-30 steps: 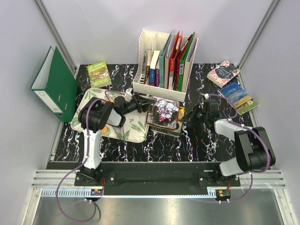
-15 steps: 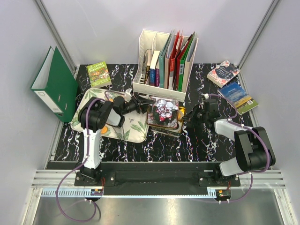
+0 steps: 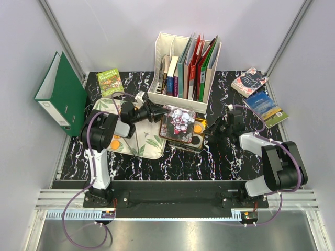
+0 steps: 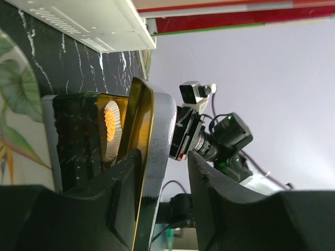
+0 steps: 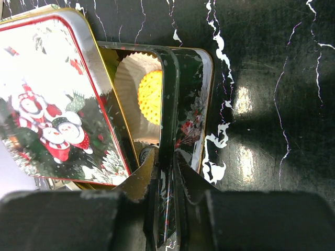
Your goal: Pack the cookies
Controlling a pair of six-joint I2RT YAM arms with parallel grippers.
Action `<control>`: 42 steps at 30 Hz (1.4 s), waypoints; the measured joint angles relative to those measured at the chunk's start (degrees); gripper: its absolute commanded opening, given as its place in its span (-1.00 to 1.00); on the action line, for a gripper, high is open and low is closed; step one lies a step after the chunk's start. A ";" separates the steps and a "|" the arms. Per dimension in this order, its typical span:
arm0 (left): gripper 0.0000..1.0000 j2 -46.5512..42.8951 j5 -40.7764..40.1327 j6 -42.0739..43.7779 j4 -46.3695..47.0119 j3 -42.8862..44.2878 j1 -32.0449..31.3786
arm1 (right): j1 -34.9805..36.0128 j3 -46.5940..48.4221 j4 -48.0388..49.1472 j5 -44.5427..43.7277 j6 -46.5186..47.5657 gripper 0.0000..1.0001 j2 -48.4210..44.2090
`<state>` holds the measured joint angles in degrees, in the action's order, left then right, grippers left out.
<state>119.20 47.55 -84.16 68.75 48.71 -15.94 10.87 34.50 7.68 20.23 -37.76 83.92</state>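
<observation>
The left pincer (image 3: 158, 115) reaches across the leaf-patterned tray (image 3: 152, 149) to the left edge of the tin's lid (image 3: 179, 123). In the left wrist view its two fingers (image 4: 125, 198) stand apart, one on either side of the lid's gold rim (image 4: 142, 125). A clear gap shows on the far side, so the pincer is parted round the rim rather than clamped on it. The lid looks raised at this edge, though the angle is too steep to be sure.

The right pincer (image 3: 210, 129) comes in from the other side. In its own wrist view the pincer (image 5: 165, 159) is closed tight on the right-hand wall of the tin (image 5: 196, 104), with the thin metal nipped between the fingertips.

The lid (image 5: 47, 94), printed with snowmen, sits shifted towards the left and uncovers a strip of the tin along the right. In that strip a cookie (image 5: 151, 97), orange-yellow and dimpled, lies in a white pleated paper cup (image 5: 128, 78). From above, the same cookie (image 3: 198, 127) shows just beside the lid's right edge. It shows again under the lid in the left wrist view (image 4: 110, 121).

A second cookie (image 3: 115, 142), orange, lies on the tray beside the left arm.

The tin stands on the black marbled table (image 3: 172, 162), in front of a white file box (image 3: 180, 99) full of books and folders. A green binder (image 3: 63, 94) leans at the far left.
</observation>
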 measured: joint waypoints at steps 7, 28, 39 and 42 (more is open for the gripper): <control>-0.26 -7.17 0.72 14.36 -17.79 2.03 -0.20 | 0.00 0.00 0.00 0.00 0.00 -1.00 0.00; -0.56 -8.15 -3.52 37.59 -52.15 12.68 -2.23 | 0.00 0.00 0.11 0.13 0.00 -1.00 0.07; -0.58 -7.67 -6.08 45.99 -66.16 22.58 -4.87 | 0.00 0.00 0.13 0.22 0.00 -1.00 0.11; -0.61 -6.38 -6.10 47.32 -69.75 25.68 -5.11 | 0.00 0.00 0.15 0.22 0.00 -1.00 0.13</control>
<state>112.81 41.45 -36.84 -0.99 74.39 -21.06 10.87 34.50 7.84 20.45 -37.76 84.05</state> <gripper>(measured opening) 0.284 0.167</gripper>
